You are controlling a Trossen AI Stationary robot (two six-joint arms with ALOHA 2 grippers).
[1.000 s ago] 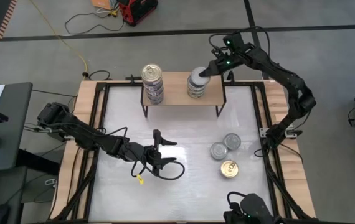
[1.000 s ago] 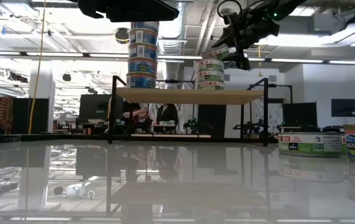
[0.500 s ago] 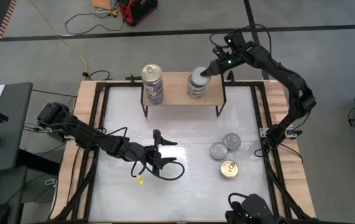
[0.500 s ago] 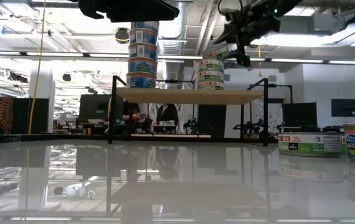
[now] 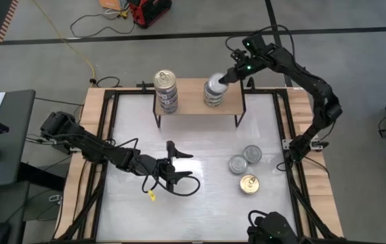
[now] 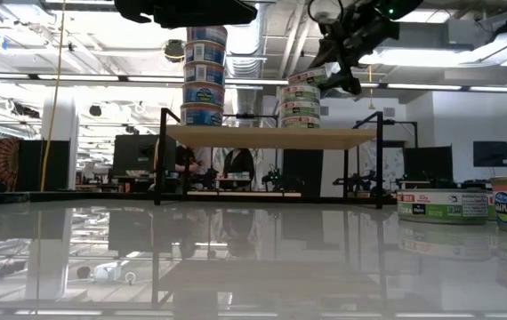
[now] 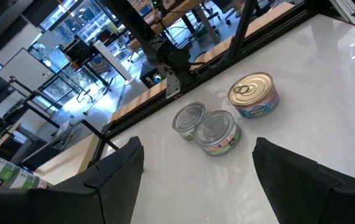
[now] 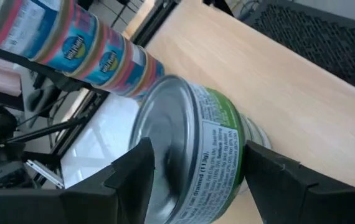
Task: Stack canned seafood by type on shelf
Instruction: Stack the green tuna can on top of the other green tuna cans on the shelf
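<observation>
Open shelf [image 5: 191, 102] board lies between two can stacks [image 5: 166, 90].

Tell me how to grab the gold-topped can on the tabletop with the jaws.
Grip the gold-topped can across its short round side wall, coming straight down from above. It stands upright, pull-tab up, a little apart from the two silver-topped cans beside it. Set the jaws across the sides facing away from those neighbours, so likely neither gets bumped.

You are looking at grey concrete floor [image 5: 37, 54] where a yellow cable [image 5: 78, 47] is trailing past the table's far-left corner.
</observation>
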